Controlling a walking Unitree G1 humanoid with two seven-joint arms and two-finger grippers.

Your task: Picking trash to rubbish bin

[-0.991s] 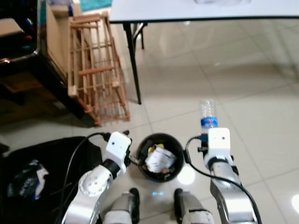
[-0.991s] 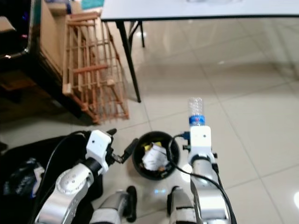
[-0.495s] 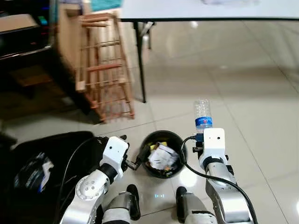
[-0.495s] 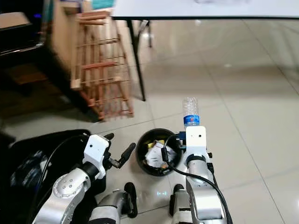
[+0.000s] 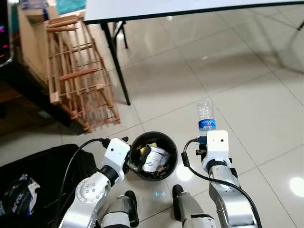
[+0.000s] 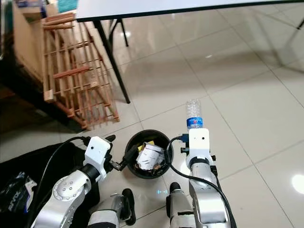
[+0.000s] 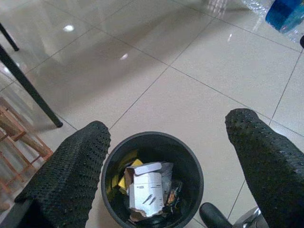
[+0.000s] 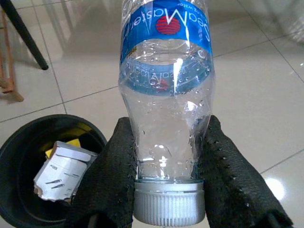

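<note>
**Glossy cream tiles, a bin at the robot's feet**

Cream glazed floor tiles (image 5: 247,95) with thin dark grout lines run across the room in the left eye view, catching bright spots of light. A white-topped table (image 5: 156,7) on black metal legs crosses the far side, and a slatted wooden rack (image 5: 78,76) leans beside its near leg. A black fabric bag (image 5: 33,183) lies on the robot's left. The round black plastic rubbish bin (image 5: 153,156), holding crumpled white and yellow paper trash (image 5: 153,159), stands just ahead of the robot's feet, between its arms. Open tile stretches wide to the right.

From the right eye view, the right gripper (image 6: 194,130) holds a clear plastic water bottle with a blue label (image 6: 193,114) beside the bin's right edge, above bare tile.

Along the left wrist view, the left gripper (image 7: 166,156) spreads wide and holds nothing, one finger on each side of the bin (its rim lies between them).

Along the right wrist view, the black fingers (image 8: 114,175) pinch the bottle's neck just above its white cap (image 8: 168,202), bin to one side.
</note>
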